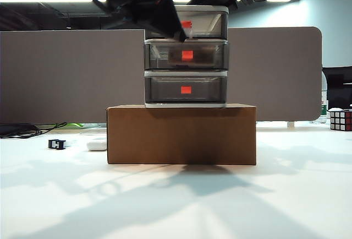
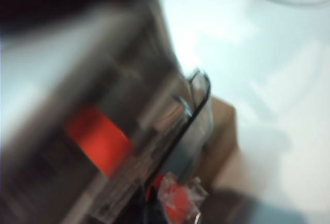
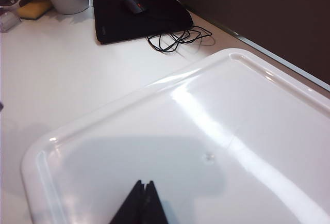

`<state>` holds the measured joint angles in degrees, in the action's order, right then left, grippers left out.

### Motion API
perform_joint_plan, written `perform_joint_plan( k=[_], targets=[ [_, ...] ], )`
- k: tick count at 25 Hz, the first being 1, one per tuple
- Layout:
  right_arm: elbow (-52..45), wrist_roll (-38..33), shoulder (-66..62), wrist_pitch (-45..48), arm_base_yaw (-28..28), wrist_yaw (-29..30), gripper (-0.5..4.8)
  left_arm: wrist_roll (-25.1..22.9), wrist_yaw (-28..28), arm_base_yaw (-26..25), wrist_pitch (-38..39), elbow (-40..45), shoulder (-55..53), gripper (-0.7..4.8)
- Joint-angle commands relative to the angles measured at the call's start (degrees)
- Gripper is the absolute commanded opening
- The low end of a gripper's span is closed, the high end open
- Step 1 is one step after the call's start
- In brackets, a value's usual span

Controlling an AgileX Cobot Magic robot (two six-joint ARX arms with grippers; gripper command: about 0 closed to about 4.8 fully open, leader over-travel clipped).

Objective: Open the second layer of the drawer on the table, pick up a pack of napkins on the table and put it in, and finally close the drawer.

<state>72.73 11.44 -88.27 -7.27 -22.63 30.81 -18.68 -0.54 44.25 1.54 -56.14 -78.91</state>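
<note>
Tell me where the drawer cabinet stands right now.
In the exterior view the drawer cabinet stands centred on top of the brown cardboard box, in front of the grey partition, the middle drawer partly open and the other two shut.

The left gripper, closed, is crowding the front of the drawer beside the top handle. The cardboard box is blocking the centre. The table in front is staying free. The right gripper, closed, is at the white top of the drawer cabinet.
</note>
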Motion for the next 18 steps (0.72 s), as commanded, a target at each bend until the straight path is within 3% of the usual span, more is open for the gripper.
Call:
perform_joint_plan(
  k=[1,5,11,16,18],
  targets=[
    [-0.4,-0.4,-0.4,-3.9,0.0,-0.5,-0.05,-4.0,-0.8,-0.2,-4.6,0.0,-0.6,-0.06],
    [-0.4,0.0,-0.4,-3.9,0.0,-0.5,-0.05,-4.0,-0.9,-0.1,-2.8,0.0,0.0,-0.06],
    [-0.4,0.6,-0.5,-4.3,0.1,-0.5,-0.05,-3.9,2.1,-0.8,9.1,0.0,4.3,-0.06],
    [-0.4,0.6,-0.5,-4.4,0.1,-0.5,-0.05,-3.8,2.1,-4.5,4.9,0.0,1.2,-0.06],
    [-0.4,0.7,-0.5,-4.6,0.1,-0.5,-0.05,-3.7,5.0,-6.7,3.8,0.0,-0.4,-0.06]
  ],
)
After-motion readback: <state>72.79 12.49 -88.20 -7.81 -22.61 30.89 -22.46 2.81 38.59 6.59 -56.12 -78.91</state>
